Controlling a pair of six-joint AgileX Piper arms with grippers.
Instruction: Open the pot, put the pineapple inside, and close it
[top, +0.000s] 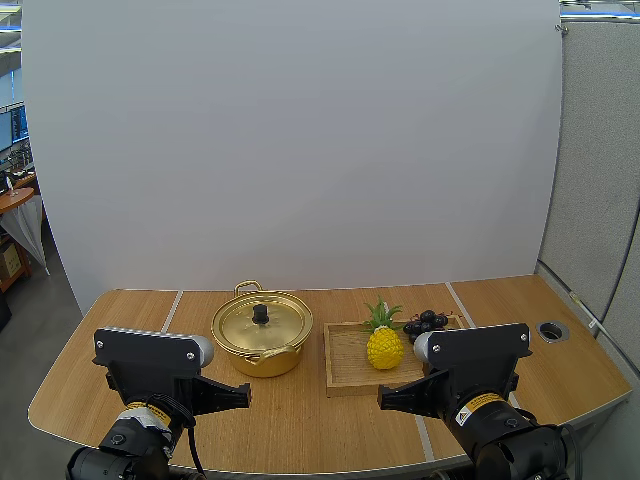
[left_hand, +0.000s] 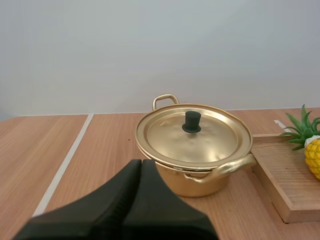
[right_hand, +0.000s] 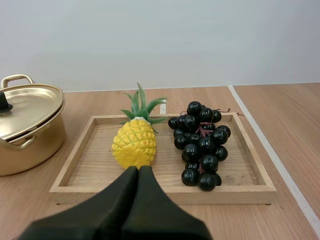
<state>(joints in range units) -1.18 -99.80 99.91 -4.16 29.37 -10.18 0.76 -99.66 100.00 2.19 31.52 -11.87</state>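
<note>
The left claw (left_hand: 141, 162) and right claw (right_hand: 138, 168) sit pressed together; spread the left, centre on the knob (left_hand: 191, 121), lift the lid (left_hand: 210, 140) straight.

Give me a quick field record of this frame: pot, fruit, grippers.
pot: gold, on table, left of tray
lid: on pot, knob up
pineapple: upright in tray, pot side
grapes: in tray, beside pineapple
left gripper: shut, empty, short of pot
right gripper: shut, empty, short of tray
progress: lid not yet lifted
</note>
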